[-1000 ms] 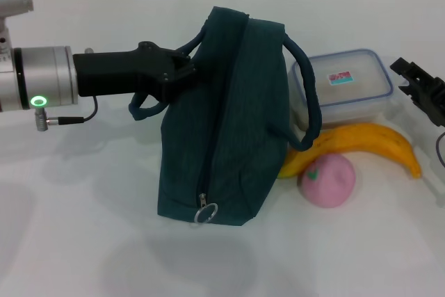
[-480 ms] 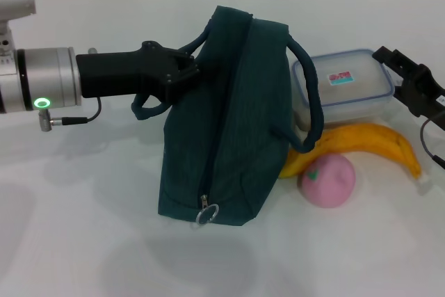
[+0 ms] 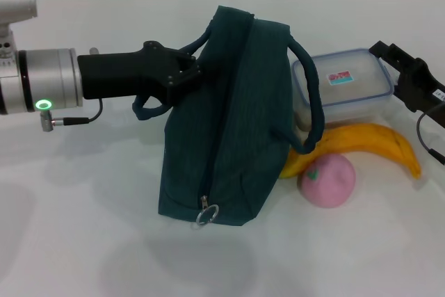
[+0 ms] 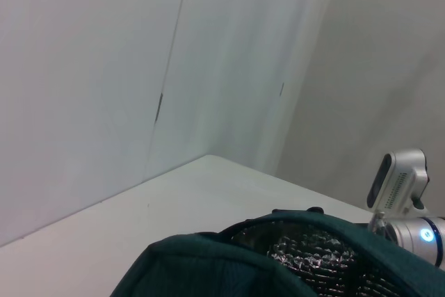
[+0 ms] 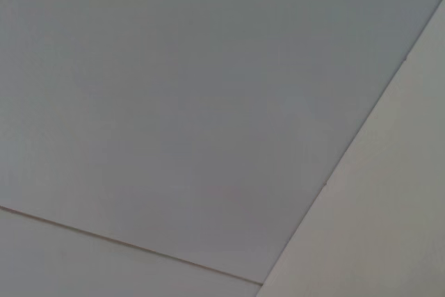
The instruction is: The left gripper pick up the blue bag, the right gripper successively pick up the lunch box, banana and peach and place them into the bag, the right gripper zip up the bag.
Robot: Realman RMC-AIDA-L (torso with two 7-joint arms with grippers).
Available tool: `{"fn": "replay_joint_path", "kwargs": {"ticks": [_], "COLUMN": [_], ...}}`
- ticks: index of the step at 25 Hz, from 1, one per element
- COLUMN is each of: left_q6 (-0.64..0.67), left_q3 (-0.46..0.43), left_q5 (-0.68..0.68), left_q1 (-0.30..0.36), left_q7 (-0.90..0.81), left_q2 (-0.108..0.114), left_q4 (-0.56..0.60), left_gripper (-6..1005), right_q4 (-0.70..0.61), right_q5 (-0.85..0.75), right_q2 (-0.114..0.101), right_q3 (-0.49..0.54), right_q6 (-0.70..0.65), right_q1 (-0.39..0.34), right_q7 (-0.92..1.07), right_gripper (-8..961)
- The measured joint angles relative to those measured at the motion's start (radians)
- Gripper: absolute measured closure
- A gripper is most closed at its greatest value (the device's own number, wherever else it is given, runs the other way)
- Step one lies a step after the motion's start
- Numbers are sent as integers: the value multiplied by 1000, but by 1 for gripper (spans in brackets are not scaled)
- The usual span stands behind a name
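our left gripper (image 3: 182, 69) is clenched on the fabric of the bag's left side, reaching in from the left with its silver wrist and green light showing. the bag stands on the white table (image 3: 83, 227), leaning, its top edge toward the back and the zipper pull (image 3: 206, 212) hanging at the front bottom corner. the zipper runs up the bag's side. in the left wrist view we see the bag's top gaping a little, with silver foil lining (image 4: 306, 255) inside.

our right gripper (image 3: 400, 67) sits at the right edge, fingers spread, at the far right corner of the lunch box (image 3: 342, 88); we cannot tell whether it touches the lid. the lunch box rests on the table just right of the bag, behind the banana (image 3: 361, 144). the peach (image 3: 327, 179) lies in front of the banana, touching it, beside the bag's lower right side.
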Motion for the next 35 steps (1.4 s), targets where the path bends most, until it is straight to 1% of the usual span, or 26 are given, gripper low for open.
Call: {"fn": "replay_joint_path", "kwargs": {"ticks": [18,24,35], "left_q6": [-6,-13,-14], "left_q3": [-2,-2,-2], "left_q5": [-22,-24,-25], "left_q1": [9,9,10], "left_q7": [25,28,28], "left_q2": [-1,-1,-1], "left_q4": [1,2,4], "left_gripper": [961,961,961], "right_q4": [-1,-10,-12], "right_q5": [0,-1,0], "right_q2": [0,0,0], "right_q3": [0,2,6], "right_q6": [-1,-10,-38], "right_q1": [3,-1,-8], "right_q7": [-18,-39,-59], "right_gripper": [350,547,628]}}
